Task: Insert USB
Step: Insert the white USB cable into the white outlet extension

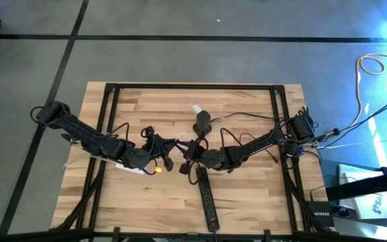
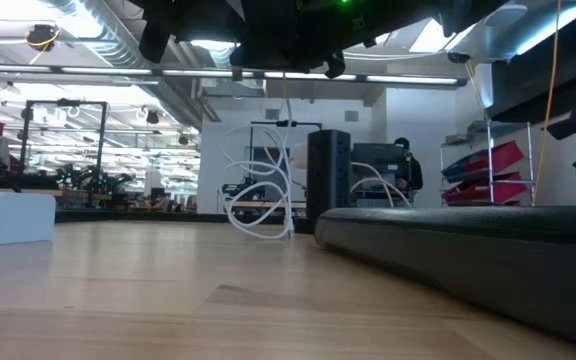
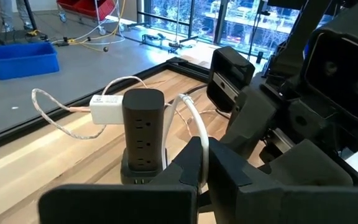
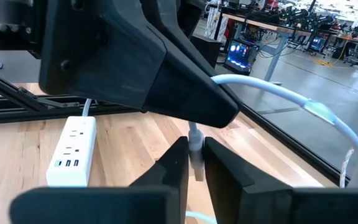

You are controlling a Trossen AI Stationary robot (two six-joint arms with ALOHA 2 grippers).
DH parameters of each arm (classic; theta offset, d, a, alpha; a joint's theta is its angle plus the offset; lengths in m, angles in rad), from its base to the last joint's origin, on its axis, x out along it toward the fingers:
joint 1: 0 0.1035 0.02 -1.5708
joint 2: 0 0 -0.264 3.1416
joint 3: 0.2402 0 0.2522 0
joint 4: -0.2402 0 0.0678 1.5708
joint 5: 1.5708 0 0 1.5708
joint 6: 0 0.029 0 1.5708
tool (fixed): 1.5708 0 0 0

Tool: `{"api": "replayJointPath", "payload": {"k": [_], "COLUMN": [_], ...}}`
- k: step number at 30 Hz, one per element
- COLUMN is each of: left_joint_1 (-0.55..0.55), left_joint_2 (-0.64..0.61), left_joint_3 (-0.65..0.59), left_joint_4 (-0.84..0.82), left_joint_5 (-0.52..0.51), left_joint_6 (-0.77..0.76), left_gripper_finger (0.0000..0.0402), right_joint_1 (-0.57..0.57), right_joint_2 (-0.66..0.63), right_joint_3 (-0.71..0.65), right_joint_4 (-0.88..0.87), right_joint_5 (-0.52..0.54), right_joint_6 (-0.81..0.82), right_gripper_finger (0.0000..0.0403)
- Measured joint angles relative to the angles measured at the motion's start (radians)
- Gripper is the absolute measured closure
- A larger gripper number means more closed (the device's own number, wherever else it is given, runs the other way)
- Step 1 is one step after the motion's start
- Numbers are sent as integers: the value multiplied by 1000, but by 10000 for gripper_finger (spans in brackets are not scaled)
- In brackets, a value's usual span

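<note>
A white USB cable [image 3: 194, 121] arched above the counter [image 1: 247, 195], its plug end [image 4: 195, 155] pinched upright between both sets of jaws. The dark tower power strip [image 3: 143, 134] stood upright just beyond it.

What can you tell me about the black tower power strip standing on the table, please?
The tower power strip is matte black, seemingly plastic, standing upright on the wooden table. Outlets run stacked down its face, with small ports on its wider base. A white cable curves beside it and a white charger lies behind. No gripper touches it.
</note>
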Motion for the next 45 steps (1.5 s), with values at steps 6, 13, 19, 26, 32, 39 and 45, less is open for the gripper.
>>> {"api": "replayJointPath", "payload": {"k": [6,13,19,26,32,39,45], "left_joint_1": [0,0,0,0,0,0,-1], "left_joint_2": [0,0,0,0,0,0,0], "left_joint_3": [0,0,0,0,0,0,0], "left_joint_4": [0,-1,-1,1,2,5,11], "left_joint_5": [-1,-3,-2,-2,-1,-2,-2], "left_joint_6": [0,0,-1,-1,-1,-1,-1], "left_gripper_finger": [401,401,401,401,401,401,401], "right_joint_1": [-1,-12,-14,-14,-14,-14,-13], "right_joint_2": [0,0,0,0,0,0,0], "right_joint_3": [0,0,0,0,0,0,0], "right_joint_4": [0,-1,-3,-5,-7,-6,0], "right_joint_5": [-1,-27,-45,-49,-54,-54,-54], "right_joint_6": [-1,-5,-5,-9,-24,-30,-76], "right_gripper_finger": [375,380,373,372,372,372,357]}}
